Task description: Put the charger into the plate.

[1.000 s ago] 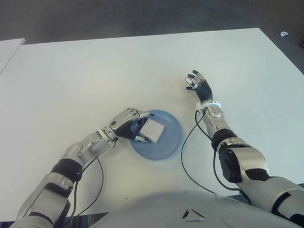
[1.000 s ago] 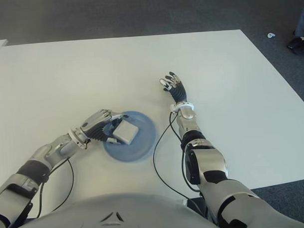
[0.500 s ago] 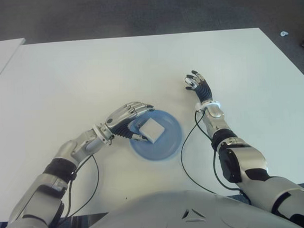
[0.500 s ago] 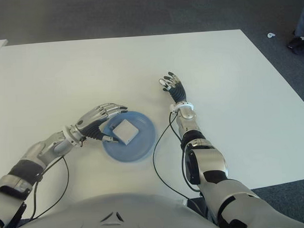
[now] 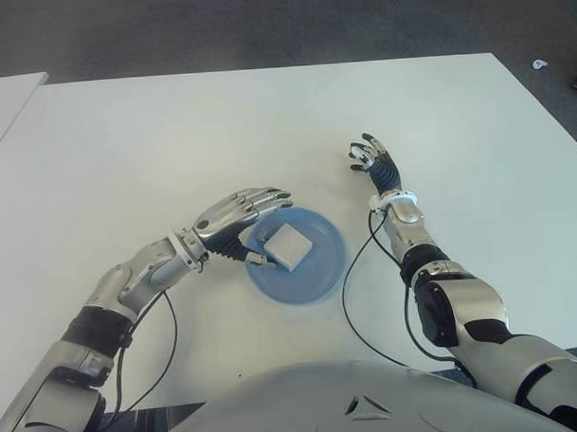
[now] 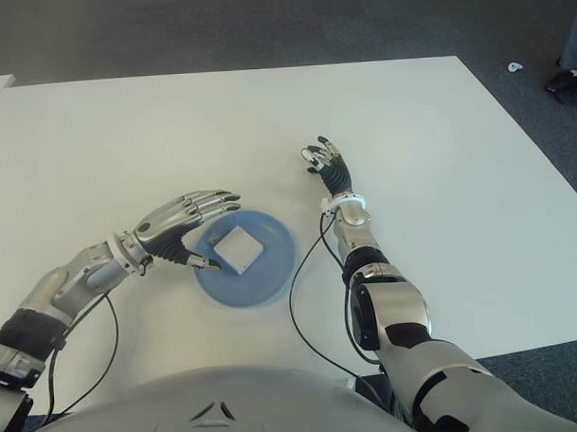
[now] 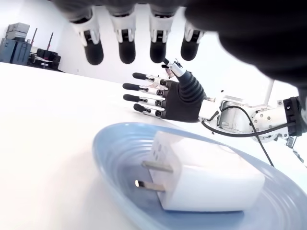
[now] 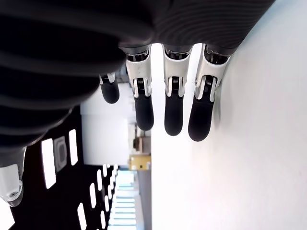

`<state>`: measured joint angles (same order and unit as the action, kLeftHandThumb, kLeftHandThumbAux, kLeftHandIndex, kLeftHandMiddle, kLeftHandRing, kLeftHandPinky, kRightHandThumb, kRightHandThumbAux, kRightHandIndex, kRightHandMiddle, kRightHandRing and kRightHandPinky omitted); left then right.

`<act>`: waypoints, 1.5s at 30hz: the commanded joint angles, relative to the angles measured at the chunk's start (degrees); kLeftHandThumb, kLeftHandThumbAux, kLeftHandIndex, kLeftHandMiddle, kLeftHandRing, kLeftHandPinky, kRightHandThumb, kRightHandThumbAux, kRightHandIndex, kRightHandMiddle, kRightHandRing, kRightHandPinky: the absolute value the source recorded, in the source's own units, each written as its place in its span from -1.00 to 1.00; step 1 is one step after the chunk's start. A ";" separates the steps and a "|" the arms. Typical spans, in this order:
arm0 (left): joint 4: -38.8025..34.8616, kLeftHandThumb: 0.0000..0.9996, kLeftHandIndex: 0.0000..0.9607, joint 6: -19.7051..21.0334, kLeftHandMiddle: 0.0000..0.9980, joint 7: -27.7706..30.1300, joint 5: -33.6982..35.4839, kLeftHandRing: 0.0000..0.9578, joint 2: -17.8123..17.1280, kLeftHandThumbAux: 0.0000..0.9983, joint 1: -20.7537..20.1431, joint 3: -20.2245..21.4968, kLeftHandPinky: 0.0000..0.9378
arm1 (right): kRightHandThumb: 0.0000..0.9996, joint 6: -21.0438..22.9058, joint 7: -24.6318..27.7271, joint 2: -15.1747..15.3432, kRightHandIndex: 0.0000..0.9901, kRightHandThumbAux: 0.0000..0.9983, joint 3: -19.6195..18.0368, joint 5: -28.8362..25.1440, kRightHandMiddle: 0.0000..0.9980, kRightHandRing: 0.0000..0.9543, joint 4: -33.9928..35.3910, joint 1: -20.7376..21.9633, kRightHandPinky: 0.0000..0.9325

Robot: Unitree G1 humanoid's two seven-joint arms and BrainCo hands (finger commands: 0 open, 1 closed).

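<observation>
Left wrist view: the white charger (image 7: 201, 179) is seen lying inside the blue plate (image 7: 115, 167), with its two metal prongs pointing out sideways, and nothing else is held in the plate. In the eye views the plate is placed on the white table (image 5: 172, 135), near the robot. The left hand (image 5: 239, 218) is held over the plate's left rim, its fingers spread and gripping nothing. Farther right, the right hand (image 5: 377, 165) is shown with fingers extended and loosely parted, empty.

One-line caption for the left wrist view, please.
White charger lying in the blue plate, left hand's fingers open above, right hand beyond.
</observation>
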<state>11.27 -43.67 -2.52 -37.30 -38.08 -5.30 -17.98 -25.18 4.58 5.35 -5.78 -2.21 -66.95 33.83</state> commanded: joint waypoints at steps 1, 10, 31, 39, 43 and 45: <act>-1.14 -0.40 -0.91 0.98 -1.00 2.86 3.28 -1.00 -0.69 -0.40 1.01 1.79 -1.00 | -0.84 3.69 -0.01 -1.37 -0.82 0.02 0.57 1.01 -0.42 -0.38 -3.02 -4.11 -0.38; 19.54 -0.34 -0.86 -3.01 -0.98 11.38 21.38 -1.00 6.98 -0.23 -9.80 2.63 -0.98 | -0.81 3.69 -0.16 -1.34 -0.81 0.04 0.64 0.94 -0.41 -0.37 -3.05 -4.01 -0.37; 53.36 -0.80 -0.99 11.82 -0.98 31.13 51.06 -0.99 22.51 0.27 -24.05 25.19 -0.99 | -0.82 4.44 -1.29 -2.21 -0.76 0.09 1.47 1.43 -0.40 -0.35 -2.86 -4.26 -0.33; 55.91 -0.97 -1.00 14.57 -1.00 33.08 50.05 -1.00 22.27 0.19 -24.81 27.29 -1.00 | -0.81 4.43 -1.06 -2.34 -0.76 0.12 1.76 1.55 -0.41 -0.36 -3.17 -4.24 -0.34; 56.78 -0.99 -1.00 16.54 -1.00 33.51 49.27 -1.00 21.95 0.16 -24.89 27.39 -1.00 | -0.81 4.28 -1.05 -2.38 -0.76 0.12 1.77 1.50 -0.41 -0.36 -3.11 -4.32 -0.34; 57.20 -0.99 -1.00 17.37 -1.00 33.30 49.01 -1.00 21.90 0.13 -24.88 27.48 -1.00 | -0.81 4.34 -1.14 -2.37 -0.75 0.11 1.79 1.52 -0.41 -0.36 -3.10 -4.34 -0.34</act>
<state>67.18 -28.14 30.16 12.41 -15.99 -29.94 9.01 -25.77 3.08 4.16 -4.47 -1.69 -66.86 33.72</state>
